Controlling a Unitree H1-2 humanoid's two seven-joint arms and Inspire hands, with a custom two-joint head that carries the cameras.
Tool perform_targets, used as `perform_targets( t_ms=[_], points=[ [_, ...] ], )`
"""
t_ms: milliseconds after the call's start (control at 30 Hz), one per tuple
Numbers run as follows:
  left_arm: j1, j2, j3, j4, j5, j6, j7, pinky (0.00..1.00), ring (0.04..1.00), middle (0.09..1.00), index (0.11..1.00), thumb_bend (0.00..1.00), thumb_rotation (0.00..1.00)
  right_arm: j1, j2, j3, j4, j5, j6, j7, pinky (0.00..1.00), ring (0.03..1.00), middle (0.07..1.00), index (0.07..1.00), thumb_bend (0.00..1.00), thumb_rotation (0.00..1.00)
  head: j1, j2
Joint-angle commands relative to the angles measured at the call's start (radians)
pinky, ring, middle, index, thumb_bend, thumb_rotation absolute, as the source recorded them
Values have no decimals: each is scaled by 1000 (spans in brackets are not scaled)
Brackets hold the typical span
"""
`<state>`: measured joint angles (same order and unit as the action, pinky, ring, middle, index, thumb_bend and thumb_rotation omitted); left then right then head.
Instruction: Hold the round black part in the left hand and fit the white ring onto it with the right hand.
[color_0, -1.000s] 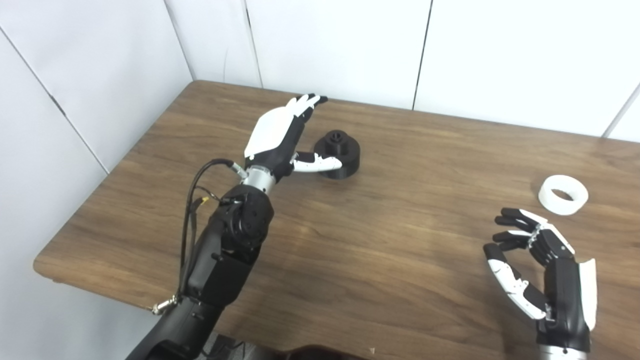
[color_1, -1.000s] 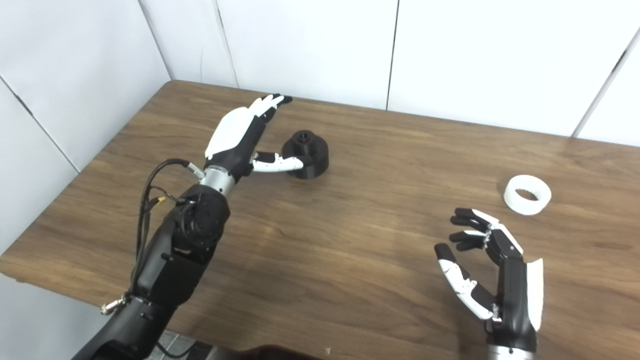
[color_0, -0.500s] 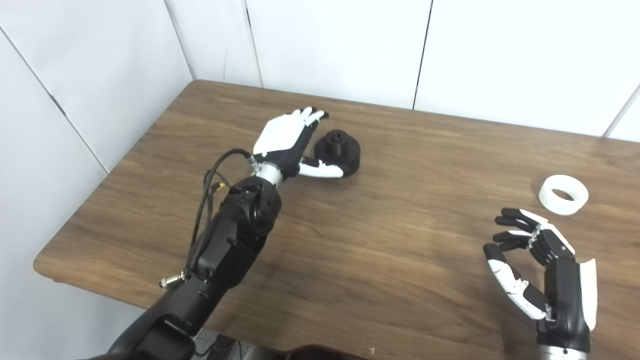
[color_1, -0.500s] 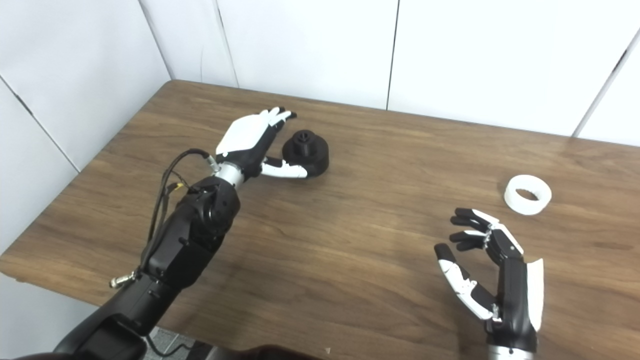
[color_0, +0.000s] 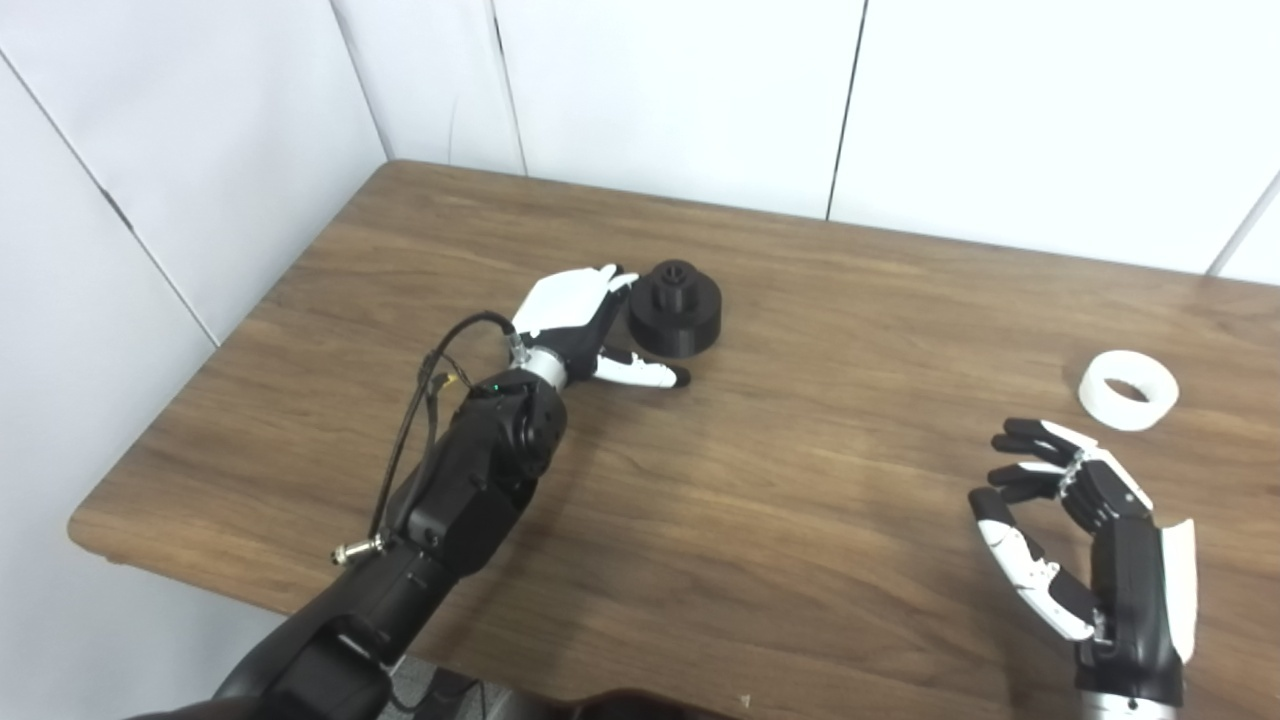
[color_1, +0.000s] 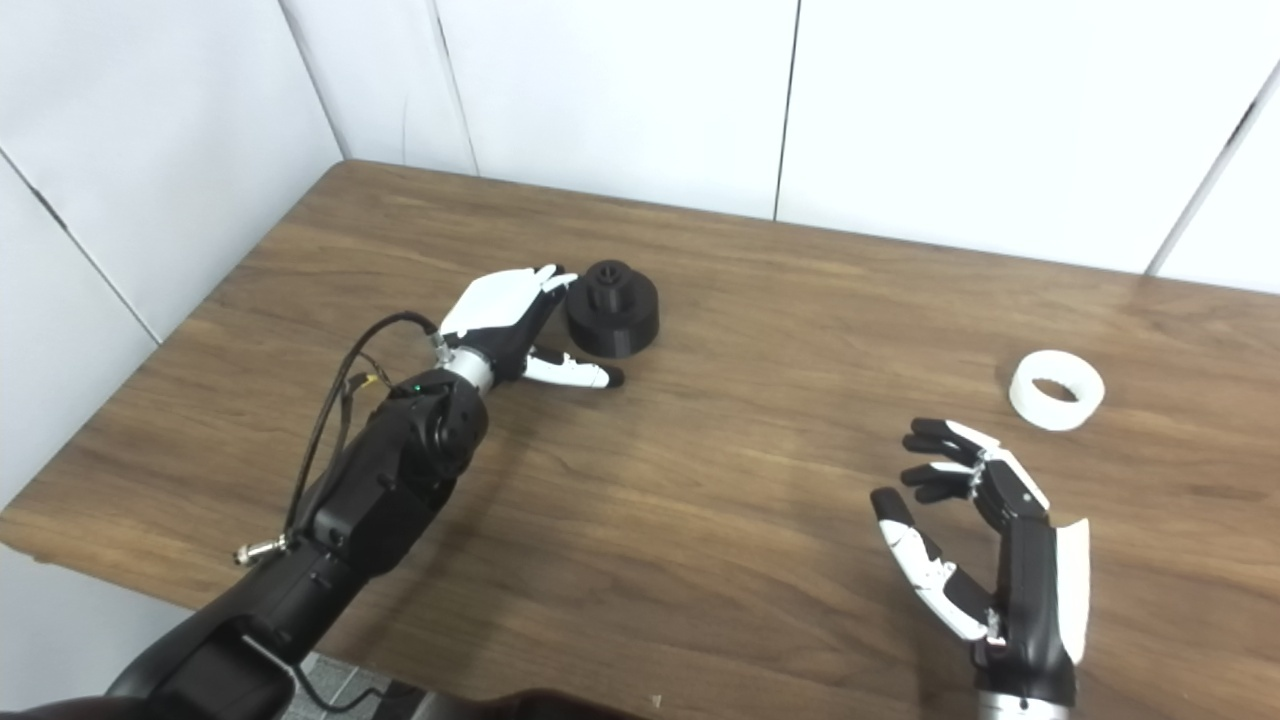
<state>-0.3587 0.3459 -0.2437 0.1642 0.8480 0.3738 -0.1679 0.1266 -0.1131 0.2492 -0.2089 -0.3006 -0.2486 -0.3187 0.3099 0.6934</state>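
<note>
The left hand (color_0: 575, 320) lies spread and empty beside the matte, stepped round black part (color_0: 676, 308), thumb in front; the right-eye view shows a gap. The right hand (color_1: 985, 545) hovers empty, fingers apart, near the smooth white ring (color_1: 1056, 389) on the wood-grain table (color_0: 800, 480)

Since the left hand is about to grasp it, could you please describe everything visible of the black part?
The black part is a matte round drum with a narrower stub rising from its top centre, plastic by its look. It stands upright on the table, toward the back. The left hand is open beside it, fingers at its left side; whether they touch is unclear.
</note>
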Motion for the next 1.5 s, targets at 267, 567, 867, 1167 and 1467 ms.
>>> perform_targets(
  t_ms=[267, 567, 867, 1167, 1467],
  points=[
    [-53, 8, 1, 74, -9, -17, 90, 1000, 1000, 1000, 887, 1000, 618, 64, 73, -15, -10, -6, -21, -5, 472, 543, 651, 679, 492, 378, 1, 3],
    [-52, -41, 42, 136, -110, -72, 192, 964, 1000, 1000, 854, 1000, 565, 68, 74, -16, -15, -9, -22, -3, 475, 545, 651, 674, 491, 366, -2, 5],
    [-66, -85, 73, 215, -193, -140, 280, 966, 1000, 1000, 832, 999, 562, 72, 74, -16, -28, -5, -14, 1, 480, 552, 654, 673, 484, 354, -7, 11],
    [-90, -130, 114, 299, -291, -224, 340, 970, 1000, 1000, 815, 971, 493, 74, 77, -16, -37, -18, -12, -3, 472, 545, 650, 672, 474, 340, -14, 17],
    [-95, -144, 119, 335, -335, -276, 376, 997, 1000, 996, 704, 884, 368, 76, 80, -16, -43, -12, -7, 0, 476, 547, 650, 676, 471, 320, -14, 21]
  ],
)
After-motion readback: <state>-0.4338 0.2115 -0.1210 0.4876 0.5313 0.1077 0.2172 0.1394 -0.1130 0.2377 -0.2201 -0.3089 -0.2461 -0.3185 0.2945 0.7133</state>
